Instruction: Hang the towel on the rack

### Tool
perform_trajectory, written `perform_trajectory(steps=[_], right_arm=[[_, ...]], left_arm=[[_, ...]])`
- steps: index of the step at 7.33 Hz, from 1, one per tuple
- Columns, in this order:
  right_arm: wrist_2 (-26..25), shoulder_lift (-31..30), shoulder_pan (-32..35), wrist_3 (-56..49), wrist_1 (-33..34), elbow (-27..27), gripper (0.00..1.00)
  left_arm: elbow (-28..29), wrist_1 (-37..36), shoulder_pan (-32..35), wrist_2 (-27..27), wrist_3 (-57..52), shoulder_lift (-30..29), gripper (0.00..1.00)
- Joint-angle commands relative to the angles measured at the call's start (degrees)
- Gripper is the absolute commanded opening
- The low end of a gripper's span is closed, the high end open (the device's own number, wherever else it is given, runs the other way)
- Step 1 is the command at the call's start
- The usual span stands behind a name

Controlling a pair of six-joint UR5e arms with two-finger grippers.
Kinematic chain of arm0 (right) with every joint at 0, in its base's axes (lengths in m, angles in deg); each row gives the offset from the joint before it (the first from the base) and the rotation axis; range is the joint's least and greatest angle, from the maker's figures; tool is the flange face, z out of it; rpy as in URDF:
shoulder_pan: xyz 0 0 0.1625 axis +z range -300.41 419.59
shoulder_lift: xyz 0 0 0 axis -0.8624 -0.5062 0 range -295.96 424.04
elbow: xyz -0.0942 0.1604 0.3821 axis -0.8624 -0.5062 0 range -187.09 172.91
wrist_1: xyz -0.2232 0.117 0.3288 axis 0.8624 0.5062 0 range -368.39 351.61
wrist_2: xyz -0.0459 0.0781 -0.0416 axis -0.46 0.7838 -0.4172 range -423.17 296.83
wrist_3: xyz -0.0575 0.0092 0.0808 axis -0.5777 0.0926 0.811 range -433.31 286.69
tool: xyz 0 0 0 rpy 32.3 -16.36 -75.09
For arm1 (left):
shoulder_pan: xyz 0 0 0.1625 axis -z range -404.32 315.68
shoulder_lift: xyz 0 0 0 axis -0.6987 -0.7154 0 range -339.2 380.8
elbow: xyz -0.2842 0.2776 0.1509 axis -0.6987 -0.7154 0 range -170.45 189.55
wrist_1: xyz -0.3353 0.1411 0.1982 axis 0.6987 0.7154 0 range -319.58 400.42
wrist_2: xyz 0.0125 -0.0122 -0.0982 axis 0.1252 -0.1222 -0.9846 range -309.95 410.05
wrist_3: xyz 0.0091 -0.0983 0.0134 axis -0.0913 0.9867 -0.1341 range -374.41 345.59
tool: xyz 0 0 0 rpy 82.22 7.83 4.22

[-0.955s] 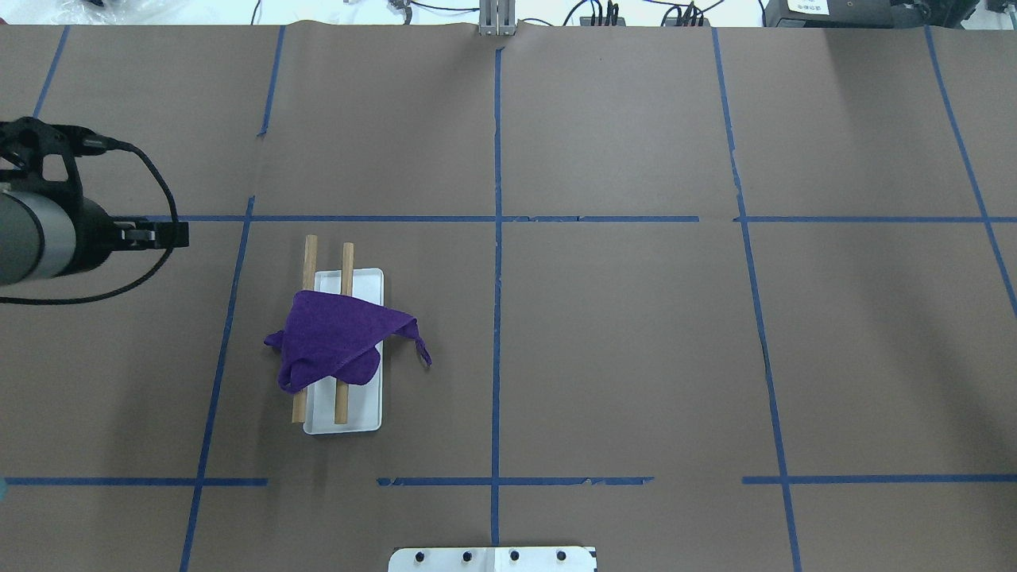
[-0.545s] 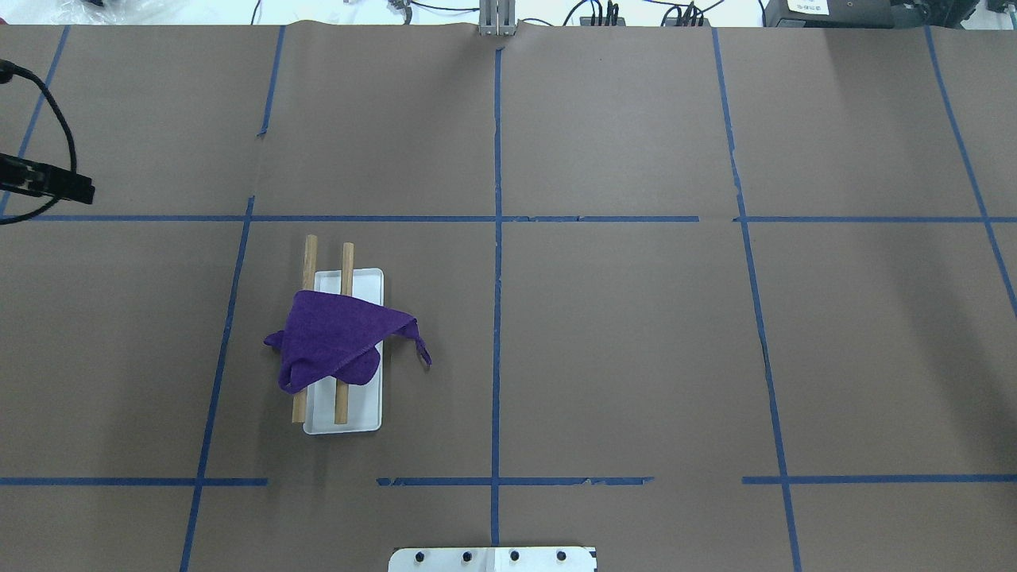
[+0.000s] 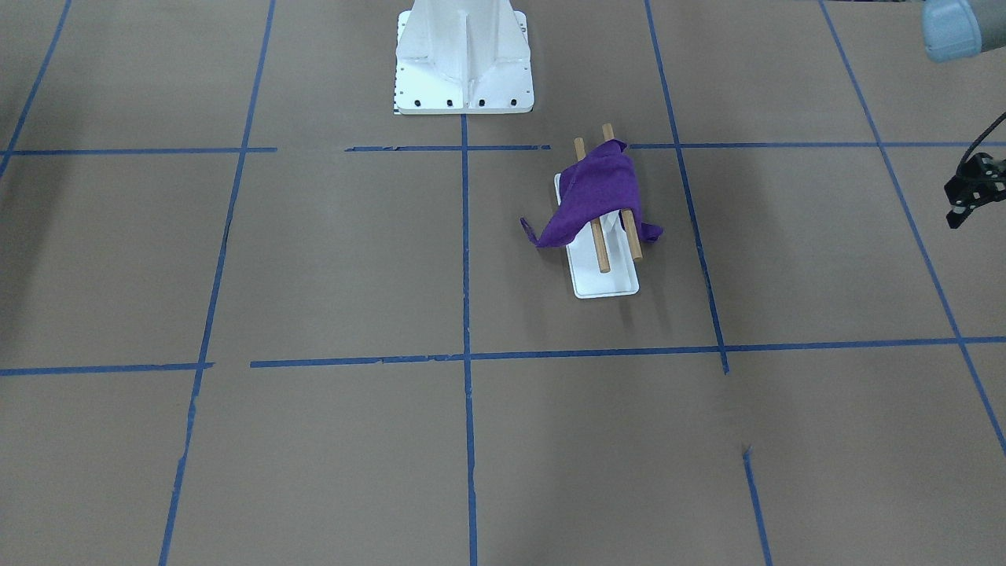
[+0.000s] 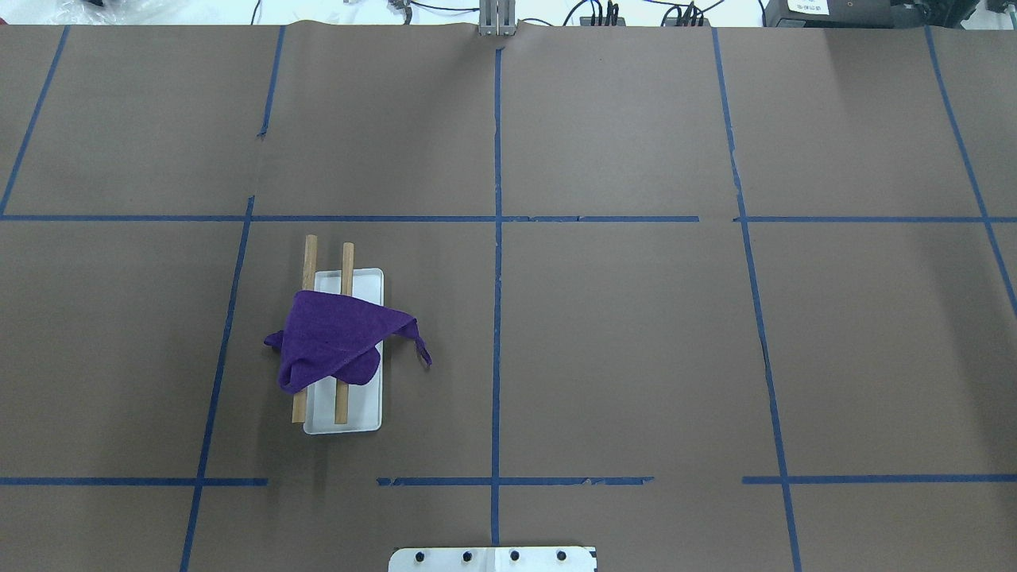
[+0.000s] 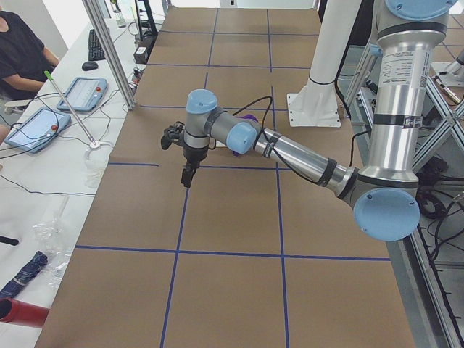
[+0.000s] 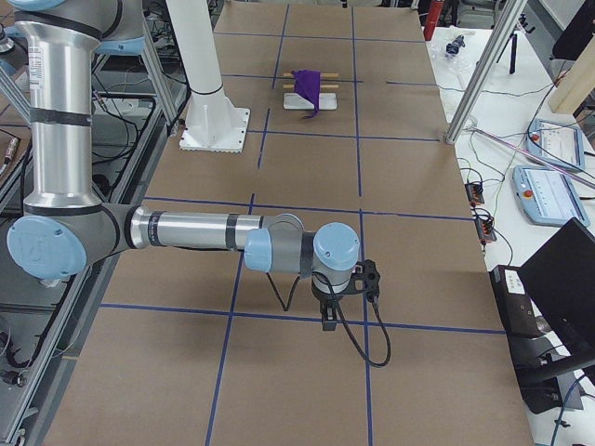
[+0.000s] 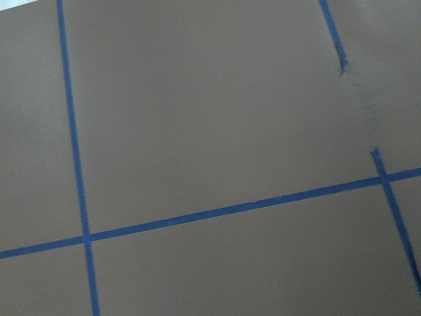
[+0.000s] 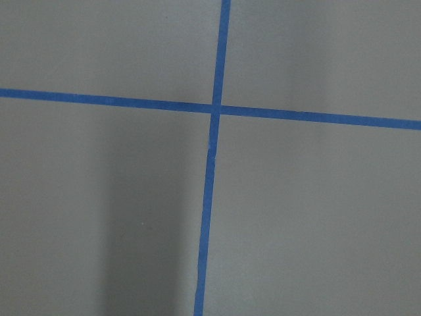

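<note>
We find the towel [image 4: 334, 348], a soft, crumpled purple cloth, draped across both round wooden dowels of the rack [image 4: 369, 280], over its flat white base. Left gripper [image 3: 973, 192] and right gripper [image 6: 328, 311] hover well apart from it; their jaws stand wide open.

The towel [image 4: 334, 340] lies draped across both dowels of the rack [image 4: 349, 417], which stands on the desk [image 4: 636, 334], well apart from the left claw [image 5: 187, 175] and farther still from the right claw [image 6: 328, 319].
</note>
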Motion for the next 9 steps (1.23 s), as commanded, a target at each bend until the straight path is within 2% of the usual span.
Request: perform_trajectory(steps=[1,2,5,9], right_arm=[[0.85,-0.09,0.20,8.30,0.24,2.93,1.00],[1.47,-0.18,0.20,10.00,0.07,3.20,1.00],[1.47,-0.26,0.20,10.01,-0.02,3.03,1.00],[1.74,-0.79,0.20,10.01,-0.28,3.12,1.00]], left_arm=[[5.12,-4.16,5.52,-2.74,-10.35,0.20,1.00],[8.10,-3.99,6.05,-6.07,-12.39,0.55,1.00],[15.23,-3.90,11.48,-6.89,-18.02,0.81,1.00],[15.51,-4.16,12.65,-10.14,-17.86,1.69,1.00]])
